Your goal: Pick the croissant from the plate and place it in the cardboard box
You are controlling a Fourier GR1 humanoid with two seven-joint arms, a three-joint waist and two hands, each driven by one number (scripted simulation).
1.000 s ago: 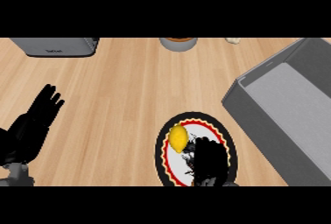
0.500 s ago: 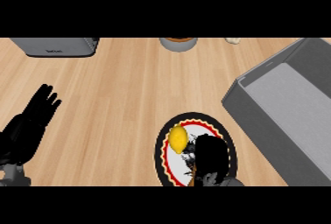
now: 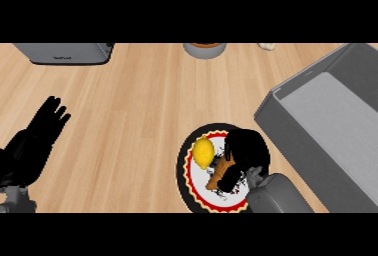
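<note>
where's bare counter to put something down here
A wide bare stretch lies mid-counter, bordered by the resting left hand, the toaster, the bowl and the plate. Crowded at right: the right hand covers the croissant beside a lemon, close against the box.

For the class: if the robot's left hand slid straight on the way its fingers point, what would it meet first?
The left hand points up and slightly right across bare wooden counter. Nothing shows in that line until the grey appliance at the far edge, which it would probably meet first; heights are unclear.
</note>
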